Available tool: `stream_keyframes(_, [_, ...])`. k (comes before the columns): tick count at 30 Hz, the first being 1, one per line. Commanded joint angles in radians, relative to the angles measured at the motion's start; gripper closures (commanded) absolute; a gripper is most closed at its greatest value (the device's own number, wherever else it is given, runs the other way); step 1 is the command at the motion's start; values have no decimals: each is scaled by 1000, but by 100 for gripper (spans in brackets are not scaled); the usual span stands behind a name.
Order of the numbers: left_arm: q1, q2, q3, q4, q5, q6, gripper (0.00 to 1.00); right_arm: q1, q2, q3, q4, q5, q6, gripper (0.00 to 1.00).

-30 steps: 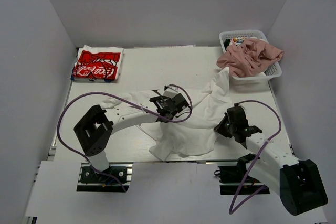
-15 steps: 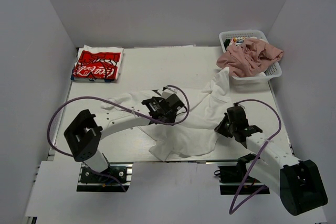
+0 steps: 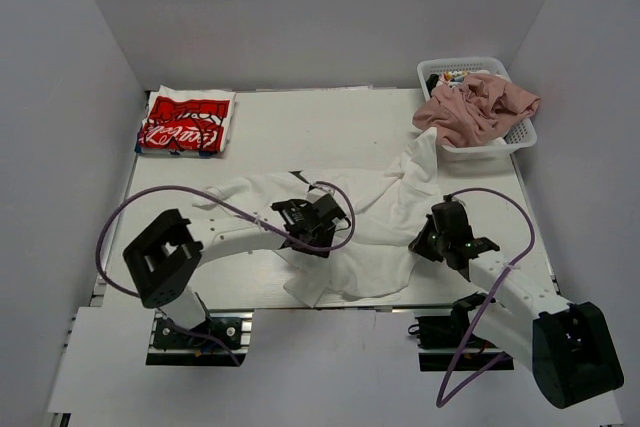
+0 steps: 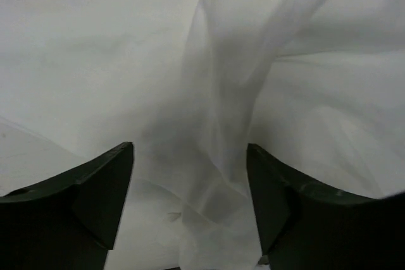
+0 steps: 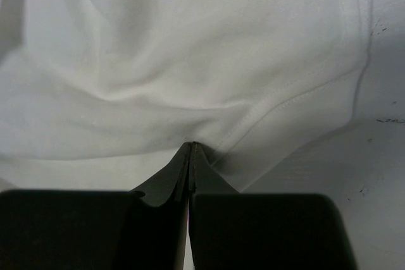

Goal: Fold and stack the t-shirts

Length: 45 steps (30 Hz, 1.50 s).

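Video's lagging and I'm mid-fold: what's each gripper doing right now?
Left gripper: open, jaws either side of a raised fold of the white t-shirt, not gripping it.
Right gripper: shut, pinching the white t-shirt's hem.

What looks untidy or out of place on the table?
The pink shirt hangs bunched over the rim of the basket, back right. The white shirt lies crumpled mid-table, unfolded. Only the red-print shirt, back left, is neatly folded.

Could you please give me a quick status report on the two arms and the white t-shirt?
Left end effector open over white t-shirt. Right end effector shut on its hem. Shirt rumpled, not yet folded. No obstruction seen.
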<state>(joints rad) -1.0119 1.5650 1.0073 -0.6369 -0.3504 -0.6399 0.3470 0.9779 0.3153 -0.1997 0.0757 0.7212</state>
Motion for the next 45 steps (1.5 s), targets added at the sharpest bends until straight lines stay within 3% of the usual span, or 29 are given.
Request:
stream_keyframes(1, [10, 59, 19, 11, -9, -18, 22, -3, 36, -15, -106, 27, -39, 100])
stream_keyframes(2, [10, 73, 39, 11, -31, -18, 45, -2, 36, -16, -109, 29, -43, 100])
stream_keyframes(3, [19, 102, 50, -1, -59, -47, 59, -5, 42, -16, -109, 29, -43, 100])
stream_keyframes(5, [19, 115, 103, -84, -148, -96, 100, -5, 41, -13, -118, 36, -42, 100])
stream_keyframes(11, [51, 92, 180, -155, -317, -112, 100, -5, 33, -10, -139, 64, -20, 100])
stream_keyframes(14, [81, 92, 269, -181, -496, -11, 100, -8, 21, -12, -139, 101, -6, 100])
stream_keyframes(15, [96, 67, 290, -109, -595, 24, 100, -6, 22, -9, -139, 101, -3, 100])
stream_keyframes(17, [157, 38, 290, 58, -596, 278, 100, -8, 18, -7, -124, 87, -16, 100])
stream_keyframes(19, [238, 11, 245, 378, -485, 558, 100, -8, 15, 2, -106, 88, -28, 100])
stream_keyframes(21, [295, 21, 253, 611, -356, 699, 100, -8, 21, 24, -90, 79, -63, 100])
stream_keyframes(23, [381, 127, 313, 686, -214, 873, 100, -6, 24, 45, -75, 84, -107, 100])
stream_keyframes(25, [435, 243, 471, 733, -97, 974, 100, -8, 34, 62, -57, 85, -129, 100])
stream_keyframes(26, [481, 315, 623, 734, -6, 1065, 100, -6, 50, 77, -52, 101, -149, 100])
stream_keyframes(28, [522, 595, 857, 650, 18, 1127, 100, -5, 76, 100, -50, 116, -160, 100])
stream_keyframes(29, [554, 706, 1204, 570, 5, 1140, 100, -2, 82, 113, -52, 134, -169, 100])
stream_keyframes(31, [579, 993, 1544, 511, -25, 1140, 100, -3, 107, 125, -49, 141, -178, 100])
stream_keyframes(32, [593, 959, 1507, 619, -25, 1128, 51, -2, 114, 130, -47, 142, -183, 100])
stream_keyframes(33, [617, 911, 1300, 729, -25, 1052, 25, -2, 129, 136, -49, 128, -193, 100])
stream_keyframes(34, [618, 870, 1228, 796, -15, 1019, 14, -2, 134, 142, -44, 116, -200, 100])
stream_keyframes(35, [627, 812, 1196, 760, 32, 998, 0, 0, 140, 146, -49, 99, -204, 100])
stream_keyframes(41, [604, 682, 1072, 629, -59, 919, 0, 15, 68, 166, -26, 16, -239, 98])
stream_keyframes(45, [624, 586, 930, 556, -88, 778, 0, 30, -11, 186, -41, 22, -264, 68])
